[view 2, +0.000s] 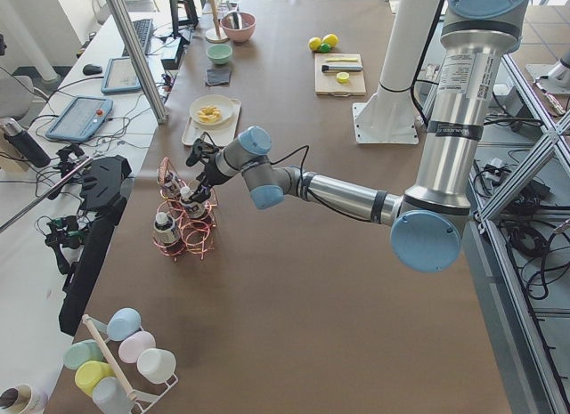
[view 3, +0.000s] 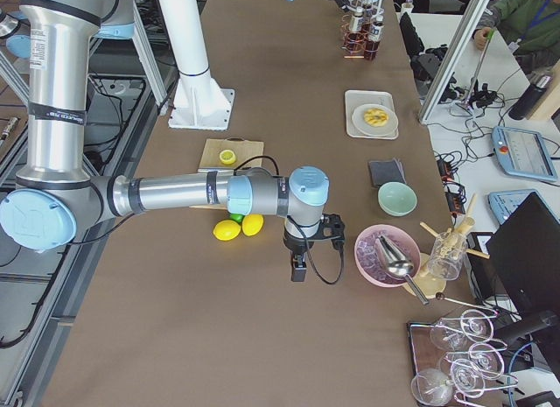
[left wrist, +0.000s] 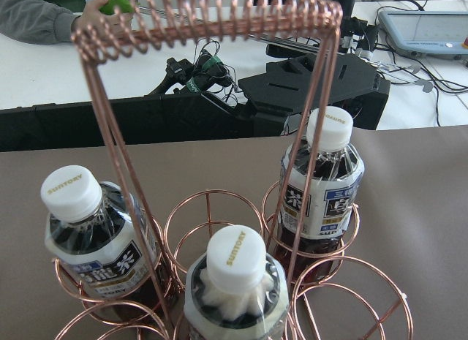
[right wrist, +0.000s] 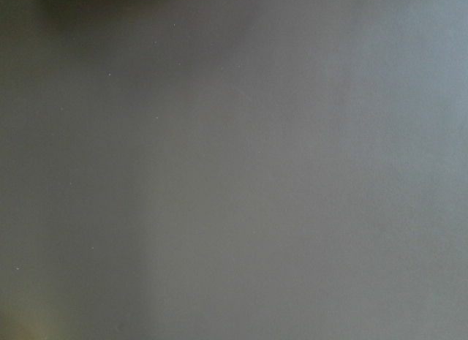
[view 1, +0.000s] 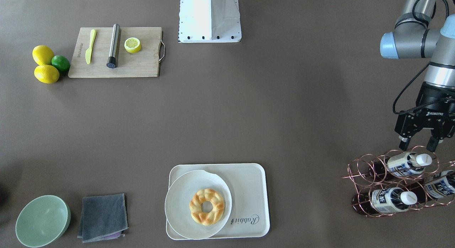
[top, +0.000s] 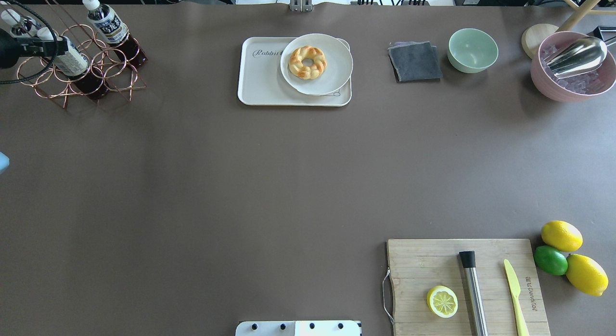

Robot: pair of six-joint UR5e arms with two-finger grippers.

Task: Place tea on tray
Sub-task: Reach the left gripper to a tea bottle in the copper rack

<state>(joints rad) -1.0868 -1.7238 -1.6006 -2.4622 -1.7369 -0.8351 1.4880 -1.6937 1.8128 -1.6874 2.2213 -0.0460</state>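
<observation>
Three tea bottles with white caps lie in a copper wire rack (view 1: 359,170) at the table's end. The upper tea bottle (view 1: 405,163) lies just under my left gripper (view 1: 417,146), which is open, with its fingers spread over the cap and not touching it. The left wrist view looks down on the nearest cap (left wrist: 235,258) and the two other bottles (left wrist: 322,179) (left wrist: 95,245). The cream tray (view 1: 249,180), marked "Rabbit", holds a white plate (view 1: 177,201) with a doughnut. My right gripper (view 3: 297,271) shows only in the exterior right view, low over bare table; I cannot tell whether it is open or shut.
A cutting board (view 1: 142,63) carries a lemon half, a steel tool and a yellow knife, with lemons and a lime (view 1: 60,63) beside it. A green bowl (view 1: 42,221) and a grey cloth (view 1: 103,217) lie near the tray. A pink ice bowl (top: 572,69) stands at the far right.
</observation>
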